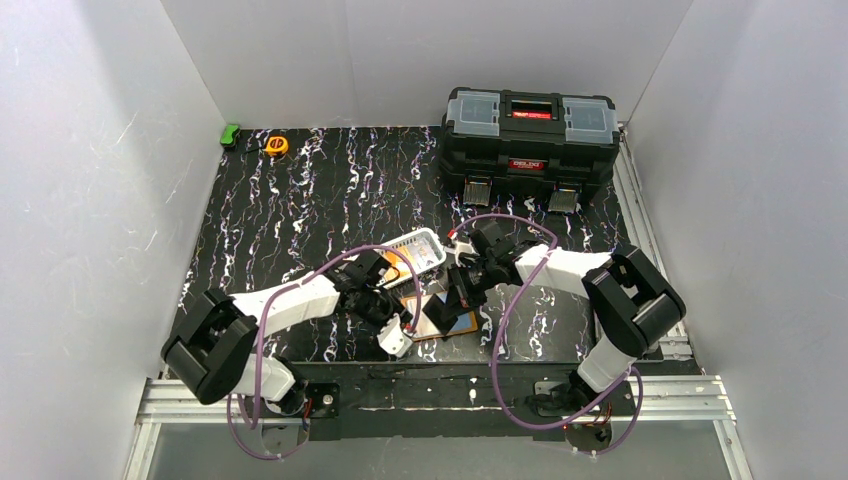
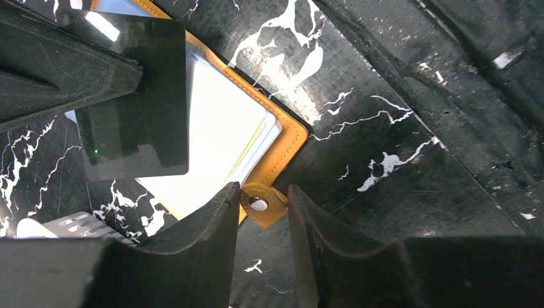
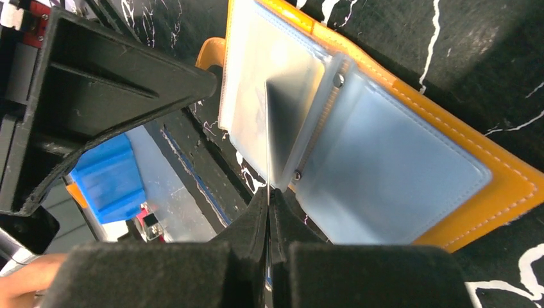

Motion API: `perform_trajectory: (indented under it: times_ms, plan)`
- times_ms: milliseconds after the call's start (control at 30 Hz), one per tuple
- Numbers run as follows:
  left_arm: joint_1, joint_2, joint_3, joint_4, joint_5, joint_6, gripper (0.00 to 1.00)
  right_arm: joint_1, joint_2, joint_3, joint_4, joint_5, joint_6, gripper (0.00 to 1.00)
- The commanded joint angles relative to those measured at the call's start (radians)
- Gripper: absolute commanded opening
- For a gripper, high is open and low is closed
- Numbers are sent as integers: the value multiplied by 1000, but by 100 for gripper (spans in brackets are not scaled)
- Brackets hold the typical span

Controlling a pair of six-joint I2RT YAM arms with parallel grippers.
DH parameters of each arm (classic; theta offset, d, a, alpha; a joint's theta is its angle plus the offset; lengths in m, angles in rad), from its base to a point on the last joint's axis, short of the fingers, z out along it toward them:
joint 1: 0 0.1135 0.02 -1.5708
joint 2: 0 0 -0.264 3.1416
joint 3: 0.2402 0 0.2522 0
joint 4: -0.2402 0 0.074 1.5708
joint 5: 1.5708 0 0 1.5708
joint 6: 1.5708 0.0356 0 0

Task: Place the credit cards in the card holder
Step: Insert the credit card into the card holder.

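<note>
The orange card holder (image 3: 503, 189) lies open on the black marbled mat, its grey-blue clear pockets (image 3: 391, 167) facing up. It also shows in the top view (image 1: 462, 323) and in the left wrist view (image 2: 289, 138). My right gripper (image 3: 268, 196) is shut on a dark, glossy card (image 3: 292, 122), held on edge with its far end at the pockets near the spine. The card looks like a dark rectangle in the left wrist view (image 2: 138, 96). My left gripper (image 2: 262, 192) is narrowly open, its fingers on either side of the holder's snap tab (image 2: 260, 206). Pale cards (image 2: 221, 128) sit in the holder.
A white slotted basket (image 1: 422, 248) stands just behind the holder, with something orange (image 1: 397, 268) at its near end. A black toolbox (image 1: 528, 145) is at the back right. A green object (image 1: 230, 134) and an orange tape measure (image 1: 276, 145) lie at the back left.
</note>
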Motion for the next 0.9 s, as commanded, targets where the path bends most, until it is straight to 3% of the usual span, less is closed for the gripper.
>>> perform_trajectory:
  times_ms: [0, 167, 300, 500, 567, 867]
  plan:
    - [-3, 46, 59, -54, 11, 74, 30, 6, 11, 15, 3, -32, -10, 1]
    - [-3, 48, 124, -121, -1, 97, 28, 6, 30, 11, 25, -49, -2, 1]
    - [-2, 30, 161, -146, 30, 108, 32, 6, 44, 14, 34, -58, -3, 1]
    - [-2, 75, 174, -202, 50, 189, 59, 6, 48, 1, 47, -58, -2, 1]
    - [-3, 98, 183, -206, 64, 201, 63, 6, 48, -5, 52, -58, 0, 1]
    - [-3, 245, 252, -261, 52, 285, 45, 0, 29, -22, 87, -76, 18, 1]
